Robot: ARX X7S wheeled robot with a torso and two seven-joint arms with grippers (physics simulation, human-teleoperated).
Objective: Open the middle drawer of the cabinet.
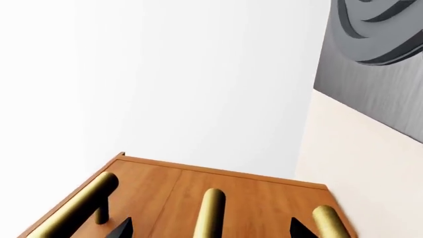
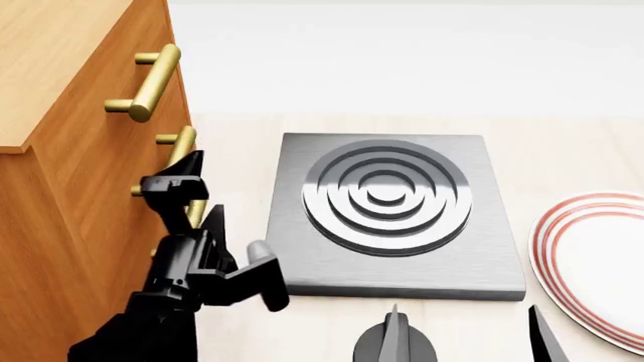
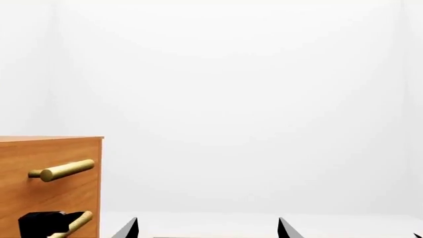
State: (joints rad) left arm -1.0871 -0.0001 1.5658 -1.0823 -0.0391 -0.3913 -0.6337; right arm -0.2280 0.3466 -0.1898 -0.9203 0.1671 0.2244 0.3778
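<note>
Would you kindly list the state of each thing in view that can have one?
middle drawer: shut, flush with the other fronts
top drawer: shut
left gripper: open, fingers either side of the middle handle
right gripper: open, holding nothing
hotplate: bare, nothing on it
plate: flat, nothing on it

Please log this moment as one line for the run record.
stage: approach | left gripper: open, straddling middle drawer handle, not closed | right gripper: open, idle near hotplate | drawer: shut
</note>
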